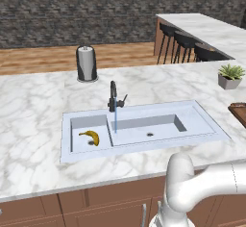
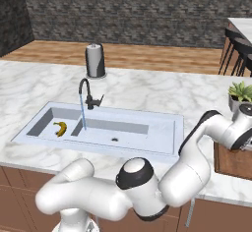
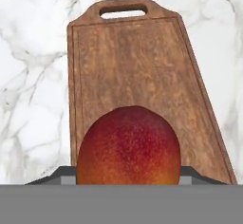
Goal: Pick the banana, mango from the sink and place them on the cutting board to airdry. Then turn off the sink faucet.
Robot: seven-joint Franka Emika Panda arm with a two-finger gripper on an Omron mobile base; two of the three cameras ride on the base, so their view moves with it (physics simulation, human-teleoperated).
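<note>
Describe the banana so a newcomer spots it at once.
Find the pale double sink set in the white marble counter, below the dark faucet with its blue stream. Look in the smaller compartment, left of the divider in the left base view. The banana lies there: curved, yellow, the basin's one fruit.

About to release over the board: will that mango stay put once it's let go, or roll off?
The mango looks rounded and smooth-skinned, so it may roll a little on landing. The cutting board under it appears flat with a shallow rim groove, which probably won't stop much. It seems firm rather than soft, so a low, gentle release near the board's middle is likely safest.
</note>
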